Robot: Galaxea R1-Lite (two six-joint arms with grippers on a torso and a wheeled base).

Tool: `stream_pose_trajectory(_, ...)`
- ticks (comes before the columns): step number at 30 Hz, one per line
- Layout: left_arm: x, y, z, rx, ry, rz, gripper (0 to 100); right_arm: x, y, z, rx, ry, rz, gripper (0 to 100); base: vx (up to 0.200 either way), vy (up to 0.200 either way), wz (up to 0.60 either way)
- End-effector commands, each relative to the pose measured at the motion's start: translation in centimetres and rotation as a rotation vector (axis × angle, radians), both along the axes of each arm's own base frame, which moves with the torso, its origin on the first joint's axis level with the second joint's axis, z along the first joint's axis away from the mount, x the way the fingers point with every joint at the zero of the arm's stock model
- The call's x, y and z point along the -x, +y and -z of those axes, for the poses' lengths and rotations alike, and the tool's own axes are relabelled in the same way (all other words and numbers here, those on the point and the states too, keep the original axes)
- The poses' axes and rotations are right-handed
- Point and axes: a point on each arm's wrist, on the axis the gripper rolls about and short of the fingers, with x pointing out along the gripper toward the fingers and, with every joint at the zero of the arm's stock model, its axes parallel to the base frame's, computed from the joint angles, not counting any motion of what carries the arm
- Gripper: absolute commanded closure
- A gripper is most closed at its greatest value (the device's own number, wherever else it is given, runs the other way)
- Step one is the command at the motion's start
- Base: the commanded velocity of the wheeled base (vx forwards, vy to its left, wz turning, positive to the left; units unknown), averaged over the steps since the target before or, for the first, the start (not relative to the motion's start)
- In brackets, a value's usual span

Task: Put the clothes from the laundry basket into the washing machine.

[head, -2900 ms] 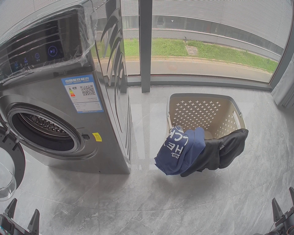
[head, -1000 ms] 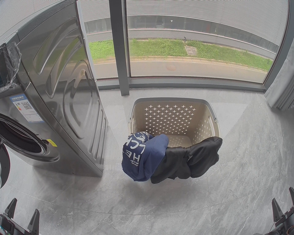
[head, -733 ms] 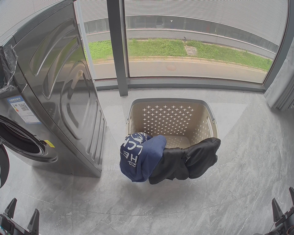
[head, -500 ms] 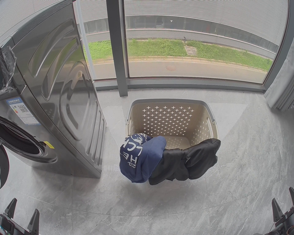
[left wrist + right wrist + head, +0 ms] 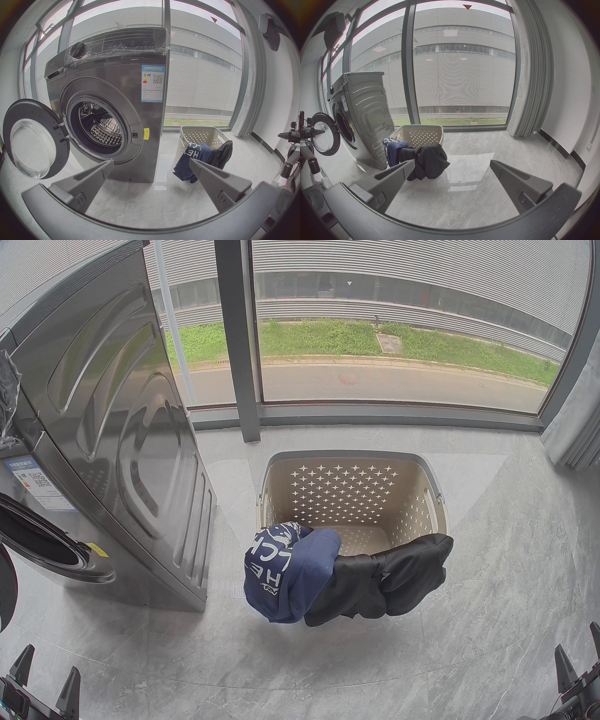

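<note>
At the far left we find the left pincer point(image 5: 150, 162) low above the grey floor point(image 5: 312, 665), its jaws spread wide with nothing between them; next we come to the washing machine point(image 5: 112, 427), its round door point(image 5: 34, 137) swung open on the steel drum point(image 5: 100, 126); near its right side the laundry basket point(image 5: 350, 459) stands on the floor; a blue garment point(image 5: 287, 577) and a black garment point(image 5: 387, 577) hang over its near rim, touching each other; at the far right we note the right pincer point(image 5: 450, 163), likewise wide and empty, well apart from the basket.
</note>
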Motion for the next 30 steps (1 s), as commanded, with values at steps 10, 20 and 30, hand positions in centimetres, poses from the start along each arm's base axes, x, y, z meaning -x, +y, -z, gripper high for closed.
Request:
stream_pose_trajectory(10, -0.03, 0.00, 0.38, 0.001, 0.004, 0.000, 0, -0.01, 0.00, 0.52, 0.000, 0.001, -0.001, 0, 0.000, 0.000, 0.00)
stream_pose_trajectory(20, -0.02, 0.00, 0.34, 0.001, 0.003, 0.000, 0, -0.01, -0.02, 0.52, -0.017, 0.001, 0.007, 0, 0.060, 0.000, 0.00)
stream_pose_trajectory(30, -0.03, 0.00, 0.38, 0.001, 0.004, 0.000, 0, -0.01, -0.04, 0.52, -0.016, 0.001, 0.018, 0, 0.000, 0.000, 0.00)
